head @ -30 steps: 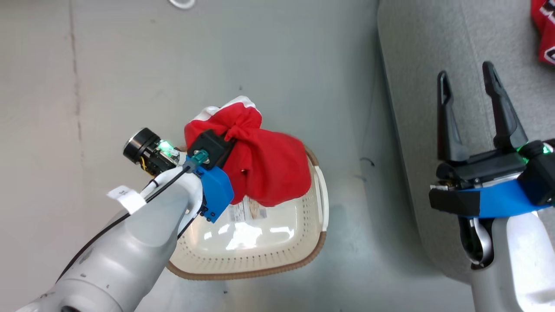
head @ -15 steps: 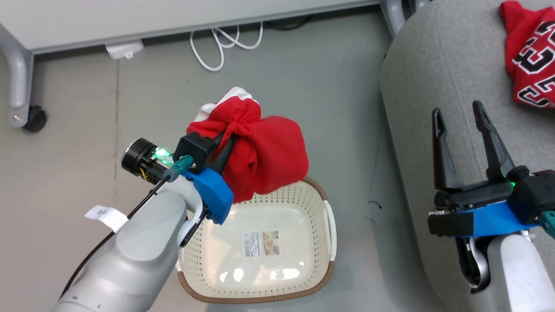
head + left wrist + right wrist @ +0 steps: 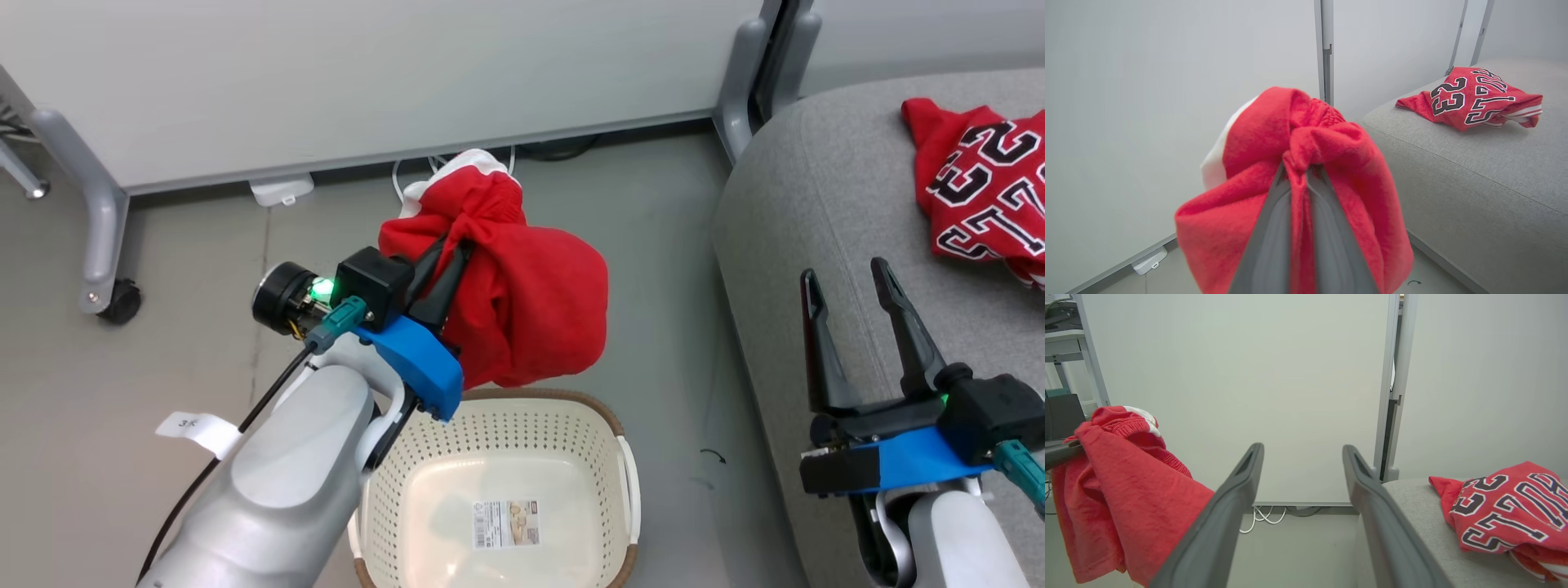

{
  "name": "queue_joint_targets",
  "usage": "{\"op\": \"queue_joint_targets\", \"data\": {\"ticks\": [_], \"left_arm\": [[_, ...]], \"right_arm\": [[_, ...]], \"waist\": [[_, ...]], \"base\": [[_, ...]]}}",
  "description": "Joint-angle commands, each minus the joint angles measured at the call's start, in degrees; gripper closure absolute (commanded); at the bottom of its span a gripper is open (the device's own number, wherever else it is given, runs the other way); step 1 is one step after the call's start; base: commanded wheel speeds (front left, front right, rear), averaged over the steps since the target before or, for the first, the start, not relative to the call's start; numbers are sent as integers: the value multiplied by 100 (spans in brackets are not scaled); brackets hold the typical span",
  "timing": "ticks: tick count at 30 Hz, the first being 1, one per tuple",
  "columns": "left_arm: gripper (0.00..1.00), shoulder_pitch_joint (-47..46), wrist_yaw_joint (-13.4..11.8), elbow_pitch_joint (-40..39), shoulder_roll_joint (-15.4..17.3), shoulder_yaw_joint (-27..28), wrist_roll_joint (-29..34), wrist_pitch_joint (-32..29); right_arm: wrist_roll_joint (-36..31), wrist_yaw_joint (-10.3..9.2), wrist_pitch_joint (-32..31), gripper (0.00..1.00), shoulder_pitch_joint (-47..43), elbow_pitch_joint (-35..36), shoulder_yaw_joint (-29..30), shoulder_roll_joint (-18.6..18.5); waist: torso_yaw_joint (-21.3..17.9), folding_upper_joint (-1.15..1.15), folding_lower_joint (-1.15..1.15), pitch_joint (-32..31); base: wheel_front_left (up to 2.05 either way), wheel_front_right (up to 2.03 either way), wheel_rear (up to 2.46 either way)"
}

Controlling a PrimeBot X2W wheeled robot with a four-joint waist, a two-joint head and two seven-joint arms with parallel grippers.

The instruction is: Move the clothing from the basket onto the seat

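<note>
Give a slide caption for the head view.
Left gripper holds plain red garment clear of basket; jersey lies on seat; right gripper open.

Jersey (image 3: 980, 192) cut by right edge, basket (image 3: 608, 465) cropped below (near rim), label (image 3: 508, 523) print unreadable

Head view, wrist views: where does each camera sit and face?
Head view: from the head, down at the basket; left gripper and right gripper show.
Left wrist view: from the left wrist, toward the partition; its fingers clamp the plain red garment.
Right wrist view: from the right wrist, toward that partition; its open fingers show.
Shared: both wrist views show the jersey on the seat.
</note>
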State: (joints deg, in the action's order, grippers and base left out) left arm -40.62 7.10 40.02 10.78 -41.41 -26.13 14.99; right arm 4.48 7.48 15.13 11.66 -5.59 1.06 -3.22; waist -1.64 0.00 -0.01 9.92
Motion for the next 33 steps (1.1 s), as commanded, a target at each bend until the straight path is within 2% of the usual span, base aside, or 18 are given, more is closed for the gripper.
{"op": "queue_joint_targets", "data": {"ticks": [1, 9, 23, 28, 33], "left_arm": [[100, 84, 31, -75, -34, 24, -8, 28], [100, 29, 37, -281, -120, -165, -251, -14], [100, -12, 26, -1321, -5, -639, -560, -482], [100, 26, -20, -1558, 57, -665, -580, -582], [100, 36, -60, -1663, 112, -675, -582, -611]], "right_arm": [[15, 3, 3, 0, -144, -17, 3, 1], [65, 3, 3, 0, -329, -49, -18, 17], [134, 3, 3, 0, -363, 12, -139, 35], [102, 3, 4, 0, -168, 240, -385, 31], [134, 3, 3, 0, 87, 494, -926, -146]], "waist": [[42, 0, 1, -152], [108, 0, 1, -350], [193, 0, 1, -416], [203, 0, 1, -380], [209, 0, 1, -340]], "base": [[0, 0, 0], [0, 0, 0], [0, 0, 0], [0, 0, 0], [0, 0, 0]]}}
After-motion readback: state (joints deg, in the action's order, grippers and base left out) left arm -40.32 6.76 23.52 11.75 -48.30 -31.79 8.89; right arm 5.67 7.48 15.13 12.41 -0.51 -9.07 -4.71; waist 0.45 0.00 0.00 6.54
